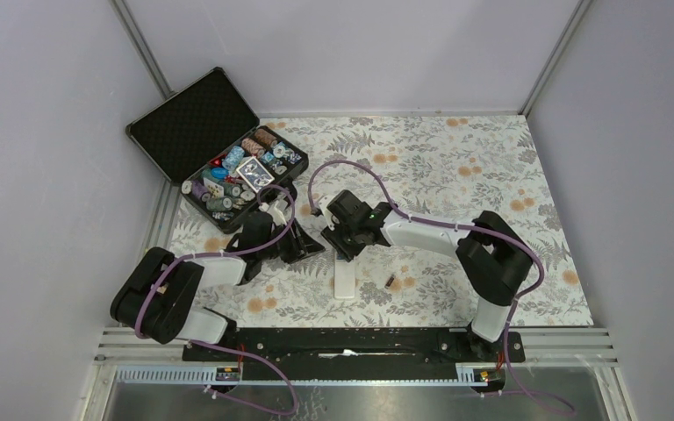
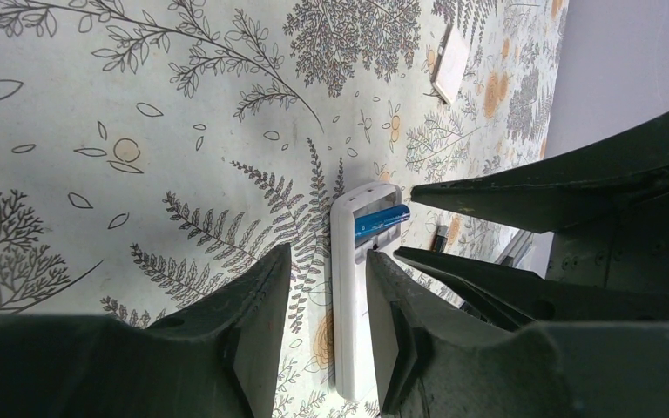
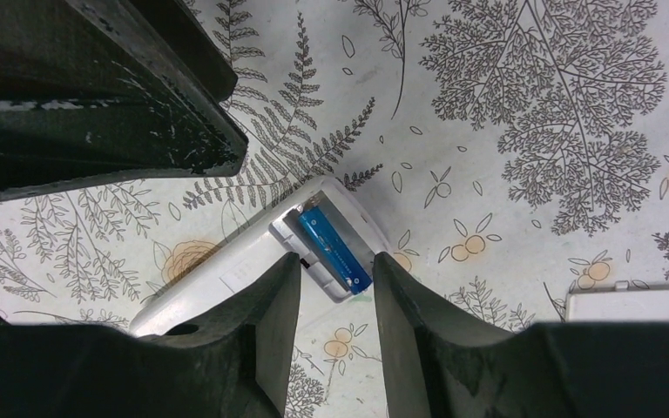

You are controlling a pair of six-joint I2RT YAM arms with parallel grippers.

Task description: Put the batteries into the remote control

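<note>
Task judged about half done. On the tabletop [image 1: 456, 175] the remote control [image 1: 345, 279] is laid back-up near 7 o'clock of centre, with its battery bay [image 3: 361, 228] uncovered at the 12 o'clock end. The bay cover [image 3: 623, 305] is seen lying well apart from the remote, not refitted. The blue battery [image 3: 334, 248] is placed in the bay. It looks slightly askew in the left wrist view, so full seating cannot be confirmed. The dark battery [image 1: 390, 281] is seen loose on the tabletop, near the remote's 3 o'clock side, not touching it. Left to do, by judgement: blue cell pressed flat if needed, dark cell picked and slotted beside it, cover probably closed.

Pose: the left arm [image 1: 219, 267] is extended from 8 o'clock toward centre, wrist pitched low, its jaws positioned at the remote's 9 o'clock side. The right arm [image 1: 421, 232] is extended from 4 o'clock, elbow raised, wrist pointed down over the bay end.

- Left jaws: released, parted, with the remote's body seen in the gap. Nothing is clamped. Whether one finger touches the remote's edge cannot be told.
- Right jaws: released, parted wider than the blue battery, positioned astride the bay end. Nothing is grasped.

The two pairs of jaws are positioned near each other, tips apart.
</note>
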